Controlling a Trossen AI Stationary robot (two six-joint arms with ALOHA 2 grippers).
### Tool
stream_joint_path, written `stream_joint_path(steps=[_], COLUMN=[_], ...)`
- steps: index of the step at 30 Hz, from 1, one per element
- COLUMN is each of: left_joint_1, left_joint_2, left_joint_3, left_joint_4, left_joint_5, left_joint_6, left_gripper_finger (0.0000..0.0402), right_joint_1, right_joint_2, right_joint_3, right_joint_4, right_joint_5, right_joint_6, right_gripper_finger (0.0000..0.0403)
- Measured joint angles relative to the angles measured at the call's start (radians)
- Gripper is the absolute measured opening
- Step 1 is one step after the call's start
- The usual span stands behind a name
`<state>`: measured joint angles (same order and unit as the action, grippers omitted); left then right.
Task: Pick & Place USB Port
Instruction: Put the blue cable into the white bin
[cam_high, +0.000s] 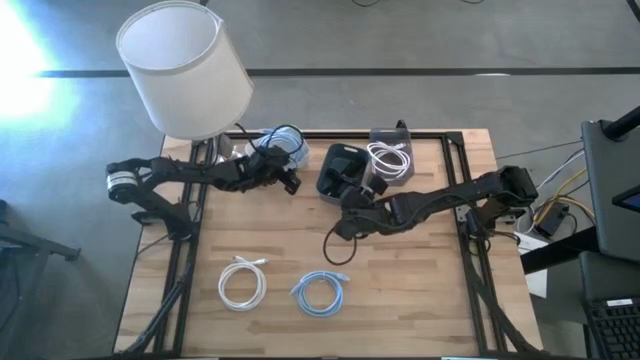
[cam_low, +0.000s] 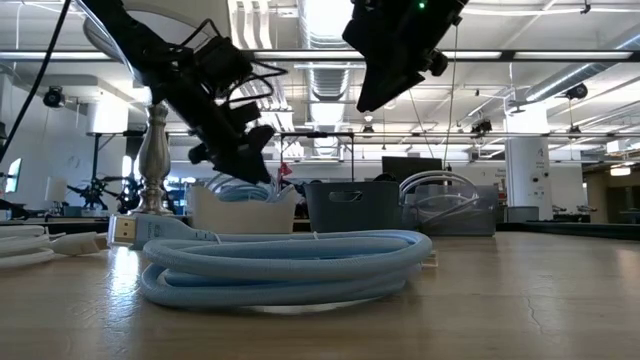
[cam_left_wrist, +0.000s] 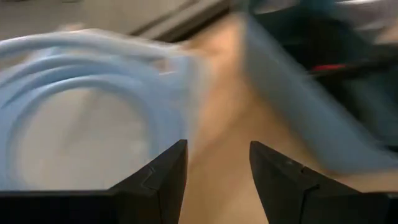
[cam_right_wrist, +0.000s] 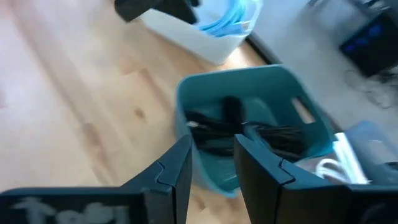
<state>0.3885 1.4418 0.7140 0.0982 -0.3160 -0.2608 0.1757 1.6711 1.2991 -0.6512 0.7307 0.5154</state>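
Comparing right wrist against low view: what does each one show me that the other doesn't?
Only the right wrist view looks down into the dark bin, showing black cable piled inside, with the right gripper close above it. Only the low view shows the loose light-blue cable coil on the table front and the lamp stem. Both show the white bin holding blue cable.

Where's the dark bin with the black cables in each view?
High view: dark bin at the table's far edge, centre, just behind the right gripper.
Low view: grey box mid-picture, behind the blue cable coil.
Left wrist view: probably the blurred dark wall; uncertain.
Right wrist view: straight ahead, black cables inside.
Shared landmark: the white bin holding blue cable, beside it.
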Motion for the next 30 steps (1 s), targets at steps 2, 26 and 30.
stream_joint_path(steps=[2, 26, 30], left_joint_1=[-0.006, -0.133, -0.15], left_joint_2=[0.0, -0.159, -0.224], left_joint_3=[0.008, 0.052, 0.056], left_joint_4=[0.021, 0.087, 0.093], left_joint_5=[0.102, 0.404, 0.464], left_joint_6=[0.02, 0.074, 0.073], left_gripper_finger=[0.0177, 0.0177, 0.0177], right_joint_1=[0.001, 0.033, 0.072], right_joint_2=[0.0, 0.0, 0.0], right_joint_3=[0.0, -0.35, -0.444], right_joint_4=[0.006, 0.686, 0.869], right_joint_5=[-0.047, -0.727, -0.722], right_joint_6=[-0.006, -0.177, -0.175], right_gripper_finger=[0.0109, 0.0144, 0.0139])
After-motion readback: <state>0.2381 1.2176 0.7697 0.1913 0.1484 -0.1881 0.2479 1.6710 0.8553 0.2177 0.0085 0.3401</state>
